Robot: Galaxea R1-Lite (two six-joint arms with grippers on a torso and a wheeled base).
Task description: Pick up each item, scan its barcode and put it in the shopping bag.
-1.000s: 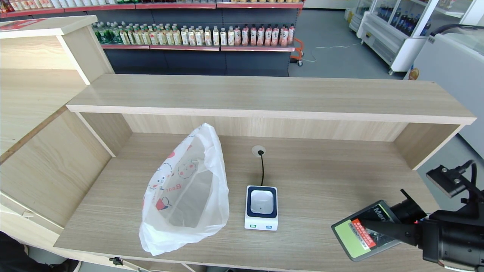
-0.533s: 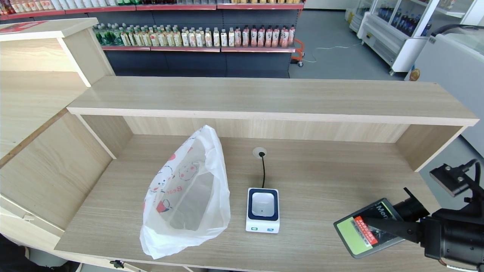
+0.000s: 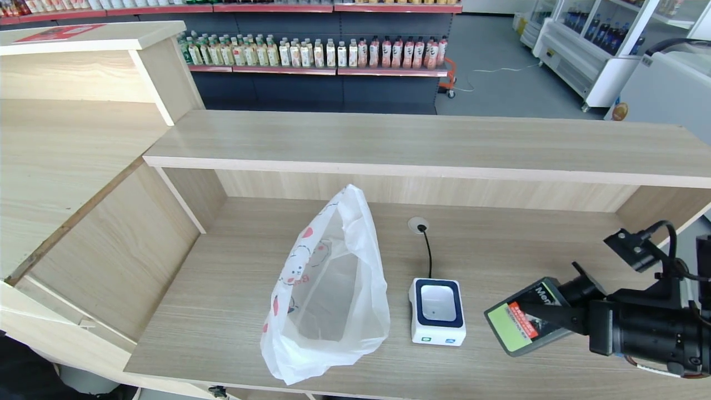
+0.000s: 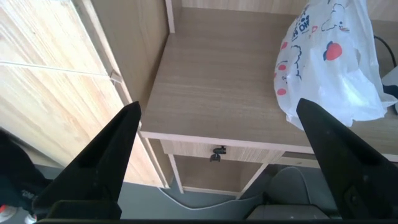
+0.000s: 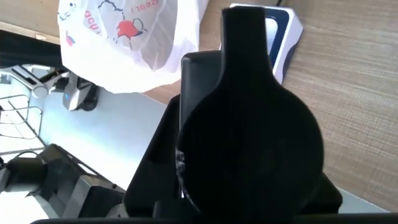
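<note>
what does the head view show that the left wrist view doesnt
Head view, not left wrist: the right gripper shut on a dark package with a green and red label, and bottle shelves behind. Left wrist, not head: the left gripper, its fingers spread wide. Both: the shopping bag standing on the wooden counter.

Head cam overlooks counter (image 3: 222, 311), wrist cams lower (all share bag (image 3: 328, 289)).

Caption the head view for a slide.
Right gripper holds a flat packet beside the scanner, shopping bag standing open on the counter.
</note>
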